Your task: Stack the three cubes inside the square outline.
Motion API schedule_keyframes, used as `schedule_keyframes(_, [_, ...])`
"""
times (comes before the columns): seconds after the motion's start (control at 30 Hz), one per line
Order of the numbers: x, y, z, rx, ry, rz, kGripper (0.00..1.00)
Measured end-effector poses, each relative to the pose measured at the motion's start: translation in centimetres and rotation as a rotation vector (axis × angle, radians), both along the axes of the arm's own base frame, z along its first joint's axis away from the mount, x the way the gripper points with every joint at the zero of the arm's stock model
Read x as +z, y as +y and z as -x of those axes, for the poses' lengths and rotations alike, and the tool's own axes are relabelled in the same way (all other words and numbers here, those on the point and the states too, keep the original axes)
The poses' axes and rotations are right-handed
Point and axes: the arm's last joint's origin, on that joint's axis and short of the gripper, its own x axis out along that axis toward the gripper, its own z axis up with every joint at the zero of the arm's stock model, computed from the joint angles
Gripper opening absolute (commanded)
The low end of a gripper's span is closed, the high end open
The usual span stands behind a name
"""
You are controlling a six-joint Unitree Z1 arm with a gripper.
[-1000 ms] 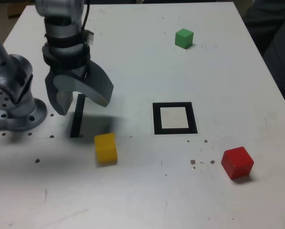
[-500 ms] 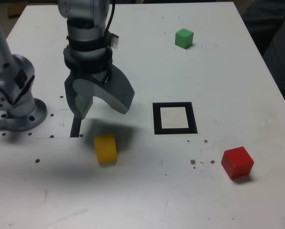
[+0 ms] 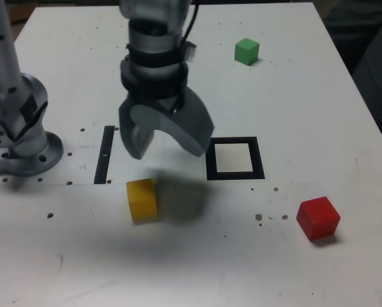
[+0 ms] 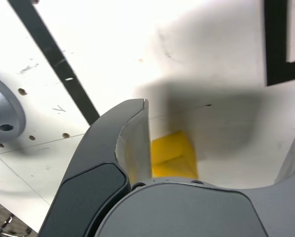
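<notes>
Grey Arm, Dark Bands

The Unitree Z1 arm (image 3: 158, 70) wears silvery grey with blackish bands. A black cable (image 3: 191, 22) runs along its far section. The pincer (image 3: 172, 144) has broad, curved grey jaws, one carrying a darker rounded panel (image 4: 91, 197). The round metallic base (image 3: 29, 158) shows dark holes.

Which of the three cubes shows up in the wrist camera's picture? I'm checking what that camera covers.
The matte yellow cube; the solid red cube and small green cube appear only in the exterior view.
</notes>
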Motion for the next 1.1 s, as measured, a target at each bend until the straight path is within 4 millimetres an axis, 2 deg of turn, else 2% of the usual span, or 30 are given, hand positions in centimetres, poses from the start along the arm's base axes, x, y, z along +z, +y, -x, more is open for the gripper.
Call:
schedule_keyframes(0.6, [1.8,-4.8,-7.0,-0.128,0.011,-0.038,0.99])
schedule_keyframes(0.8, [2.9,-5.8,-8.9,-0.179,-0.014,-0.07,0.99])
schedule_keyframes(1.1, [3.0,-8.0,-11.6,-0.268,-0.018,-0.062,0.99])
